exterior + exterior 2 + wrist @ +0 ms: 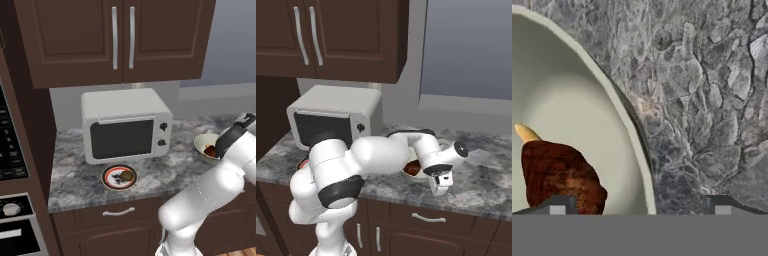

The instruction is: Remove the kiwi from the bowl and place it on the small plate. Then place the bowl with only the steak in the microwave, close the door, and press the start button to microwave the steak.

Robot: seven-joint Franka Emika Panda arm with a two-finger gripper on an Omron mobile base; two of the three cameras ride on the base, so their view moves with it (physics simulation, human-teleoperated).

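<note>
The cream-white bowl [200, 143] sits on the counter to the right of the white oven, with the dark red-brown steak [211, 150] inside it. In the hand view the bowl's wall [572, 100] curves down the left, and the steak [559, 172] with its tan end lies low inside. My gripper [639, 207] is open and straddles the rim, one fingertip [557, 206] over the steak and the other over bare counter. From the right base view the gripper [439, 189] points down at the bowl's near side. The kiwi [127, 176] rests on the small plate [104, 178].
A white two-knob countertop oven [125, 125] stands behind the plate, its door closed. The black microwave keypad [7, 145] is built into the tall unit at far left. Dark cabinets [120, 35] hang overhead. Grey marble counter [712, 100] lies right of the bowl.
</note>
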